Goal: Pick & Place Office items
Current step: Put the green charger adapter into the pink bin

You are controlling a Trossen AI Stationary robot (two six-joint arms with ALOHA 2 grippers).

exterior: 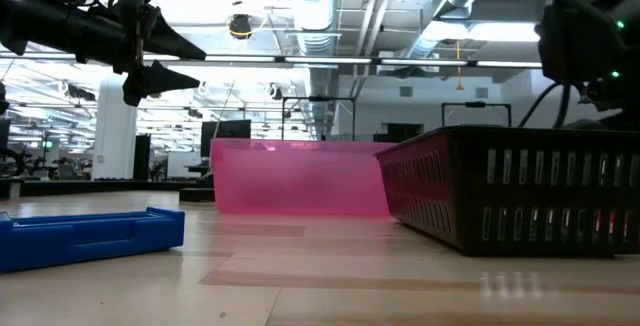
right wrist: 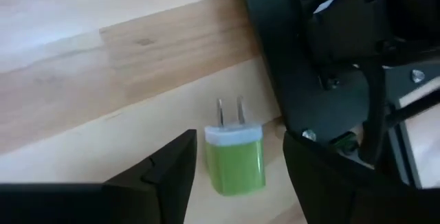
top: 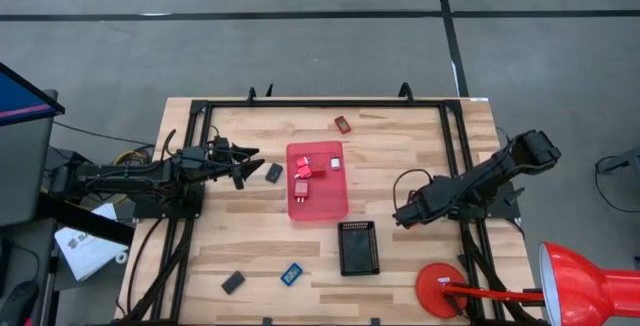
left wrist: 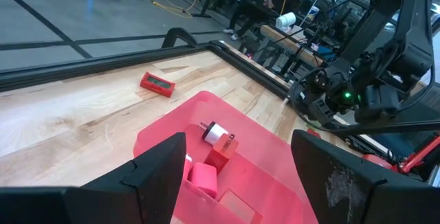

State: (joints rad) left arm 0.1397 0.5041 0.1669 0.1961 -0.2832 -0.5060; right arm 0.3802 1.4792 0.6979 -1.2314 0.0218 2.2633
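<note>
My left gripper hangs open above the table, left of the pink-red tray; its fingers also show in the low view. The tray holds several red pieces and a silvery-white one. My right gripper is open and low over the table, right of the tray. Its fingers stand on either side of a green plug piece that lies flat on the wood, apart from both. A black piece lies just right of the left gripper.
A red piece lies near the far edge, and a black piece and a blue one near the near edge. The black grid tray sits below the pink tray. A red lamp stands at the near right corner.
</note>
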